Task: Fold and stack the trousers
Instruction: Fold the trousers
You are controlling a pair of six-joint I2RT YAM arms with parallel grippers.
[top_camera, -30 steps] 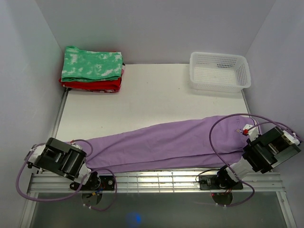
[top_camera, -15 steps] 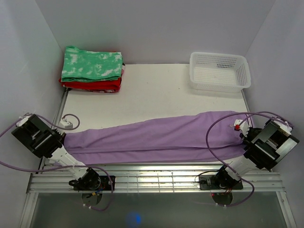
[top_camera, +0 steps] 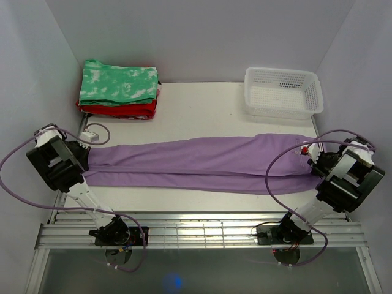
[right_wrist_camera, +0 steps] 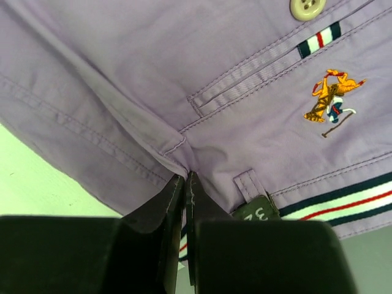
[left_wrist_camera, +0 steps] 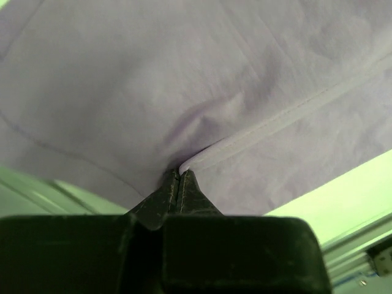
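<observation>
The lavender trousers (top_camera: 202, 164) stretch across the table from left to right, legs laid one over the other. My left gripper (top_camera: 84, 160) is shut on the leg-hem end at the left; in the left wrist view its jaws (left_wrist_camera: 179, 177) pinch a hemmed edge of the trousers (left_wrist_camera: 184, 79). My right gripper (top_camera: 318, 165) is shut on the waist end at the right. The right wrist view shows that gripper (right_wrist_camera: 185, 179) clamping the trousers (right_wrist_camera: 184, 73) beside a back pocket, an embroidered logo and a striped waistband.
A stack of folded garments, mottled green (top_camera: 119, 81) over red (top_camera: 119, 110), sits at the back left corner. A white mesh basket (top_camera: 283, 92) stands at the back right. Purple cables loop round both arms. A slatted metal rail (top_camera: 196, 233) runs along the near edge.
Both arms have carried the trousers away from the near edge towards the table's middle. The cloth is now pulled straight and taut. Both grips have held.
</observation>
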